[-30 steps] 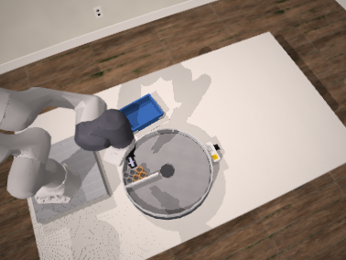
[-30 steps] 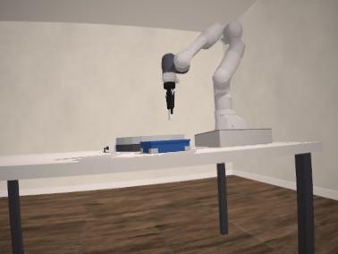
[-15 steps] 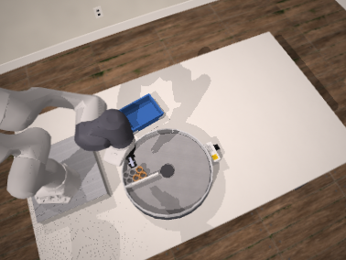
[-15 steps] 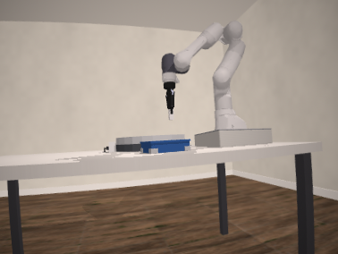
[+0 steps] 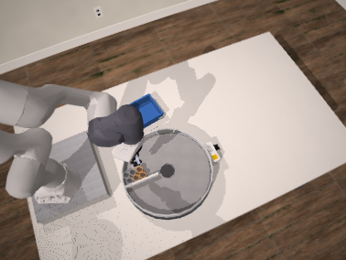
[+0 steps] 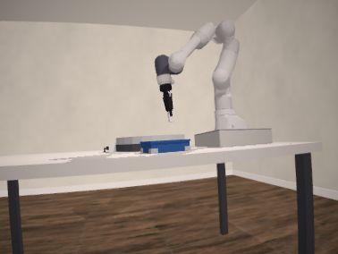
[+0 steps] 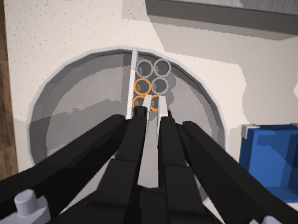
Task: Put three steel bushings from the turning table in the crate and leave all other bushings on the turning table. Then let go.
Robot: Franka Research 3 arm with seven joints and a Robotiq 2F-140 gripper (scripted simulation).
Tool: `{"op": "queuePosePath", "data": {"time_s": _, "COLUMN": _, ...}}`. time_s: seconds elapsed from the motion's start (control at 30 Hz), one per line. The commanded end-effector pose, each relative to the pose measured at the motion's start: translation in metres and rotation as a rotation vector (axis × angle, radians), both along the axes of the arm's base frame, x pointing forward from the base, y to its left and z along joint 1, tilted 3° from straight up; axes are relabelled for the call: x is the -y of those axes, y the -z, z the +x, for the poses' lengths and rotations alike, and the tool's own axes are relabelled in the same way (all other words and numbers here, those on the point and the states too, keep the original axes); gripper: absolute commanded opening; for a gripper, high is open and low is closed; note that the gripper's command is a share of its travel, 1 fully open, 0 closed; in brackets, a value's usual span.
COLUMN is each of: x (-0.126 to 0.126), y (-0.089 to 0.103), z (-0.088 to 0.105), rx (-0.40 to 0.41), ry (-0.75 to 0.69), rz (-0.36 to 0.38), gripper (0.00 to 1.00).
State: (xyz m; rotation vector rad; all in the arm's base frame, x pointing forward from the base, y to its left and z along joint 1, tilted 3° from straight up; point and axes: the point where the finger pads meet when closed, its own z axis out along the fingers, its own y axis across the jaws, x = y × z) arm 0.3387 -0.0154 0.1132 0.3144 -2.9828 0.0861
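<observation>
Slightly open and empty, the gripper [image 5: 136, 160] [image 6: 170, 119] [image 7: 154, 105] hangs tips-down over the turning table [image 5: 188, 156] [image 6: 152, 138] [image 7: 85, 115]. Three grey steel bushings [image 5: 132, 171] [image 7: 162, 59] lie there beside three orange bushings [image 5: 143, 174] [image 7: 142, 78], near a pale bar [image 5: 144, 179] [image 7: 132, 80]. Just beside the turning table sits the blue crate [image 5: 157, 115] [image 6: 165, 146] [image 7: 245, 160], apart from the gripper.

Since a half second ago, your arm's dark wrist [image 5: 116, 128] [image 6: 162, 64] has swung toward three o'clock in the top view, covering more of the crate's [image 5: 150, 109] [image 6: 165, 146] [image 7: 274, 162] nine-o'clock side. In the exterior view, your wrist and elbow [image 6: 225, 29] have shifted toward nine o'clock, and your jaws [image 5: 136, 159] [image 6: 170, 120] now tilt more, their upper end toward eleven.
</observation>
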Motion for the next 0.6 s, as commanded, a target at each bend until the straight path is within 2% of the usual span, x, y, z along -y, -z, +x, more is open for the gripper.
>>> {"op": "queuePosePath", "data": {"time_s": 0.0, "x": -0.001, "y": 0.008, "z": -0.009, "rx": -0.097, "ry": 0.038, "rz": -0.028, "gripper": 0.06}}
{"op": "queuePosePath", "data": {"time_s": 0.23, "x": -0.007, "y": 0.027, "z": -0.013, "rx": -0.293, "ry": 0.046, "rz": -0.072, "gripper": 0.06}}
{"op": "queuePosePath", "data": {"time_s": 0.3, "x": -0.007, "y": 0.027, "z": -0.013, "rx": -0.293, "ry": 0.046, "rz": -0.072, "gripper": 0.06}}
{"op": "queuePosePath", "data": {"time_s": 0.57, "x": -0.013, "y": 0.045, "z": -0.016, "rx": -0.479, "ry": 0.053, "rz": -0.111, "gripper": 0.06}}
